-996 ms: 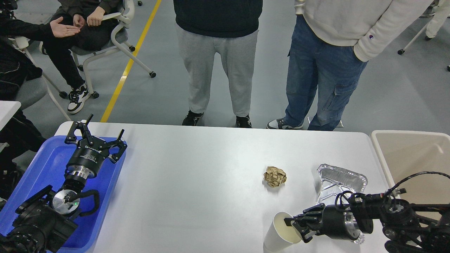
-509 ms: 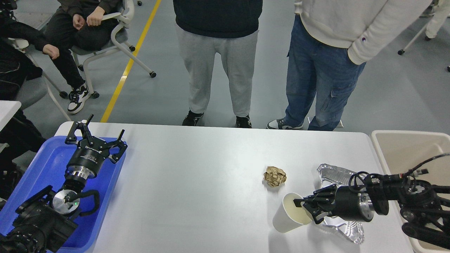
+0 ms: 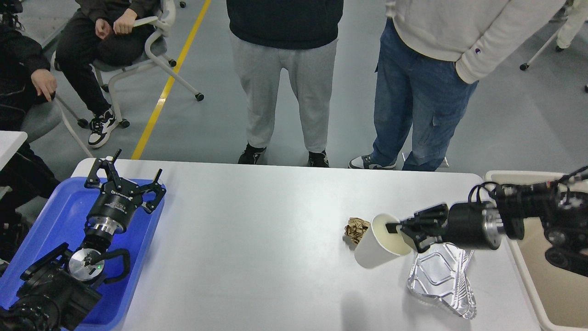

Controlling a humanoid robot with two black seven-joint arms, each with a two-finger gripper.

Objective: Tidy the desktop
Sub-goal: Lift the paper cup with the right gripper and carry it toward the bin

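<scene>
The desktop [image 3: 257,239] is a wide white-grey tabletop. My right gripper [image 3: 398,231] is shut on the rim of a white paper cup [image 3: 374,248] and holds it tilted above the desktop, one finger inside the cup. A crumpled brown paper ball [image 3: 354,228] lies just left of and behind the cup, partly hidden by it. A crushed foil tray [image 3: 441,280] lies on the desktop under my right wrist. My left gripper [image 3: 125,177] is open and empty over the blue tray [image 3: 55,216] at the left.
A beige bin [image 3: 542,294] stands off the desktop's right edge, partly under my right arm. Two people stand close behind the far edge. Seated people and chairs are at the far left.
My right gripper has lifted the cup up and away from the near edge, toward the paper ball. The foil tray has not moved. The left arm has not moved.
</scene>
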